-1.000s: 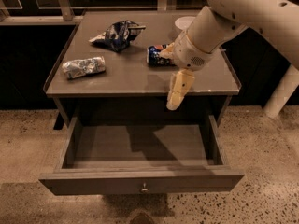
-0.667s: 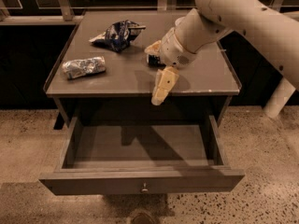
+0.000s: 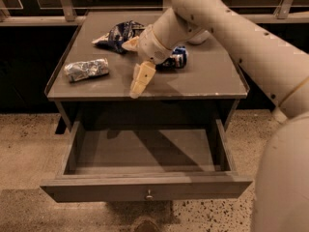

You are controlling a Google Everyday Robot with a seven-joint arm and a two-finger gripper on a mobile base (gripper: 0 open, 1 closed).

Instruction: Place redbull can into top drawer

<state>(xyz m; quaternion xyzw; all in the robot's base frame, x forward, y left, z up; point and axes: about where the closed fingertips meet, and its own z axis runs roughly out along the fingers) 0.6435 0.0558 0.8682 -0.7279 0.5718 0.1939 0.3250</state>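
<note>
The redbull can (image 3: pixel 87 70) is lying on its side on the surface (image 3: pixel 207 76), at 9 o'clock from the hand (image 3: pixel 136 90) and apart from it. The hand is hanging over the front edge; it is wide open. Probably light, dentable and slick, the can is wanting a gentle mid-body grip.

Indoor test area of an office or lab building (which of the two cannot be told). Indicators: a speckled polished floor (image 3: pixel 29 144), metal posts (image 3: pixel 65 4) framing dark panels, and a plain grey-brown cabinet (image 3: pixel 207 76) with its top drawer (image 3: pixel 145 190) pulled open. The robot's gripper (image 3: pixel 141 80) hangs over the cabinet top, near its front edge.
</note>
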